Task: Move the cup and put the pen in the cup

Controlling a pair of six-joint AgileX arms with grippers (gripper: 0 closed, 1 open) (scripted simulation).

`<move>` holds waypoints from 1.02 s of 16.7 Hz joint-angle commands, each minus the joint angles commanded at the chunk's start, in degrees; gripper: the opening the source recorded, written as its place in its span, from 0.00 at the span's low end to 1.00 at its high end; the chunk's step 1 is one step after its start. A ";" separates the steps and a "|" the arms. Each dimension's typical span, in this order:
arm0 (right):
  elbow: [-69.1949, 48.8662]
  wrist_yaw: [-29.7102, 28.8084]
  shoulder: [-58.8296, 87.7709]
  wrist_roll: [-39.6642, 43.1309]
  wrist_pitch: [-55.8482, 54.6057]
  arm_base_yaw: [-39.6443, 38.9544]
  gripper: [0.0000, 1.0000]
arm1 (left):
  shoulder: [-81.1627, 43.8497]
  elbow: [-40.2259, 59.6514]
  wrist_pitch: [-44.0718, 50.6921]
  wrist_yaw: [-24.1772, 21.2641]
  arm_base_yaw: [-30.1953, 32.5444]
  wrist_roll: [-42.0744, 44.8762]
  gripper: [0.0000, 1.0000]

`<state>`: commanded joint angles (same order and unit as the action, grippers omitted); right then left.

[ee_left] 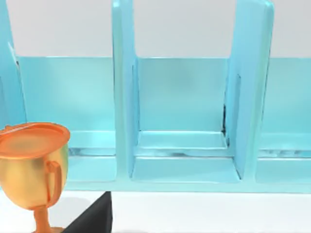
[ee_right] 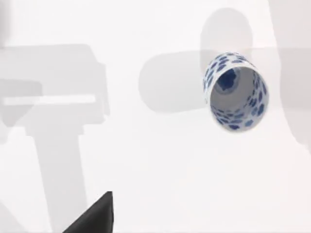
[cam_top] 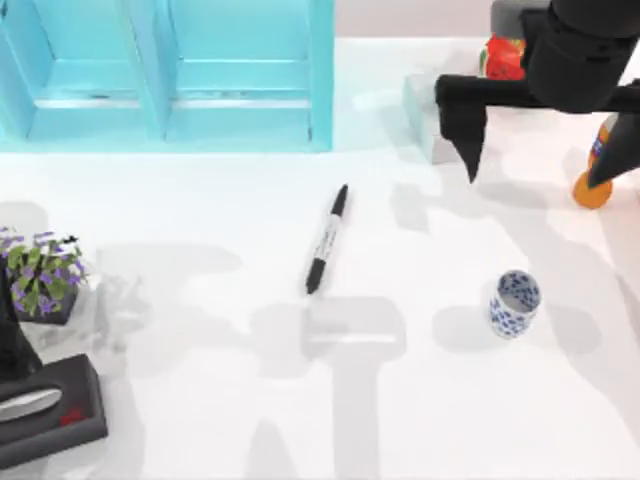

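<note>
The white desk (cam_top: pixel 200 420) takes up most of the top view, with a turquoise divided rack (cam_top: pixel 170 75) along its far edge from ten to twelve o'clock. The right arm reaches in from the one o'clock corner, and its hand (cam_top: pixel 540 165) hangs above the desk near two o'clock with two dark fingers (cam_top: pixel 468 140) pointing down and set wide apart, gripping nothing. From that hand the cup (cam_top: pixel 515 303) lies toward six o'clock, well apart from it. The cup stands upright on the right part of the desk, its mouth open upward, and the right wrist view looks down into it (ee_right: pixel 235 92). The pen (cam_top: pixel 327 240) lies flat near the desk's centre, running slantwise from one o'clock to seven o'clock, at about nine o'clock from the cup and well apart from it. Bare desk surrounds both cup and pen on every side, with the widest room toward the near edge. An orange bottle (cam_top: pixel 596 170) lies by the right edge, beside the right hand. A potted plant with purple flowers (cam_top: pixel 42 275) and a black box (cam_top: pixel 50 415) sit at the left edge, where the left arm is parked. The left wrist view shows the rack (ee_left: pixel 184 121) and a golden trophy cup (ee_left: pixel 34 170); whether the left hand is open cannot be told.
</note>
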<state>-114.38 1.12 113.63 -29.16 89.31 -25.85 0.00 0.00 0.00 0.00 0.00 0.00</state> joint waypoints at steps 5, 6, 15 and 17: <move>-12.77 2.42 17.89 -11.92 -6.50 -4.60 1.00 | 0.00 0.00 0.00 0.00 0.00 0.00 1.00; -15.32 2.93 21.60 -14.42 -8.00 -5.57 1.00 | 0.00 0.00 0.00 0.00 0.00 0.00 1.00; -23.27 4.41 31.23 -22.44 -13.15 -8.40 1.00 | 0.00 0.00 0.00 0.00 0.00 0.00 1.00; -22.77 4.44 31.47 -22.45 -14.04 -8.52 1.00 | 0.00 0.00 0.00 0.00 0.00 0.00 1.00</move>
<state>-137.15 5.56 145.09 -51.62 75.26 -34.37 0.00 0.00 0.00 0.00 0.00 0.00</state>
